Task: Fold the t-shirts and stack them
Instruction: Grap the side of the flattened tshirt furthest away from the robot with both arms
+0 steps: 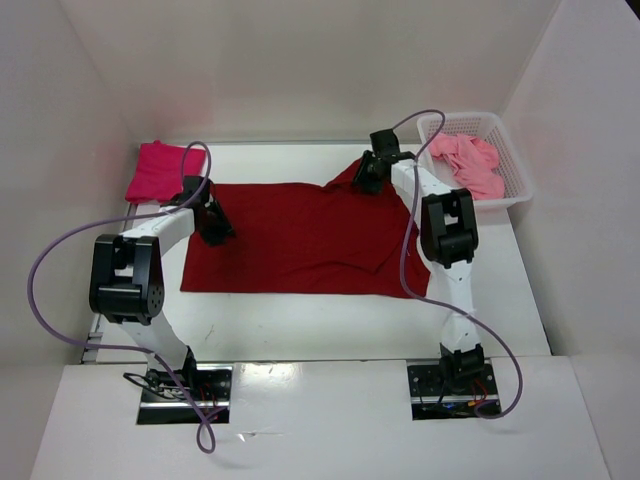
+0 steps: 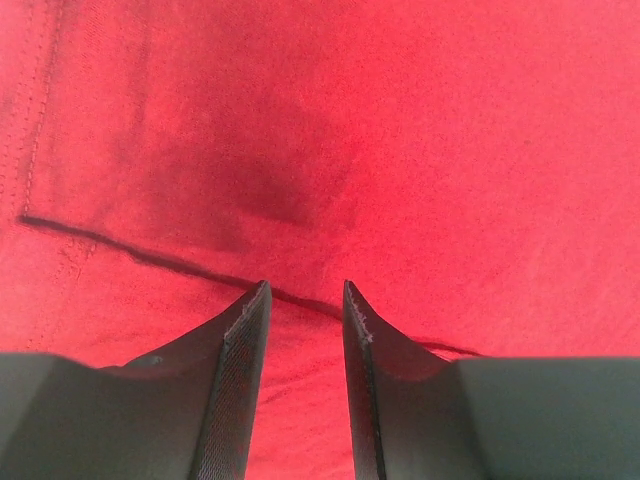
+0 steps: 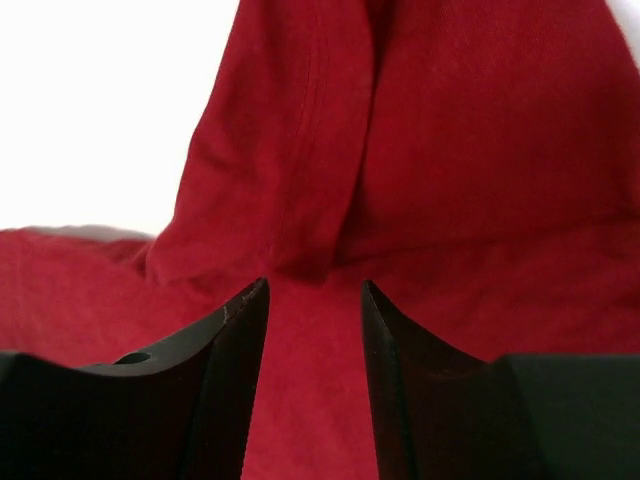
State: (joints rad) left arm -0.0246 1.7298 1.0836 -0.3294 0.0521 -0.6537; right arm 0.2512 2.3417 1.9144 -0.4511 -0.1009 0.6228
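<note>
A dark red t-shirt point(image 1: 300, 240) lies spread flat across the middle of the table. My left gripper point(image 1: 213, 225) is open and low over the shirt's left edge. Red cloth point(image 2: 330, 150) with a dark fold line shows between its fingers point(image 2: 240, 350). My right gripper point(image 1: 368, 175) is open at the shirt's far edge, where the cloth bunches up. A raised fold of the shirt point(image 3: 300, 170) stands just beyond its fingers point(image 3: 235, 350). A bright crimson-pink t-shirt point(image 1: 160, 170) lies folded at the back left. A light pink t-shirt point(image 1: 470, 165) lies crumpled in the basket.
A white mesh basket point(image 1: 512, 170) stands at the back right corner. White walls close in the table on the left, back and right. Purple cables loop from both arms. Bare white table point(image 1: 300, 320) shows in front of the dark red shirt.
</note>
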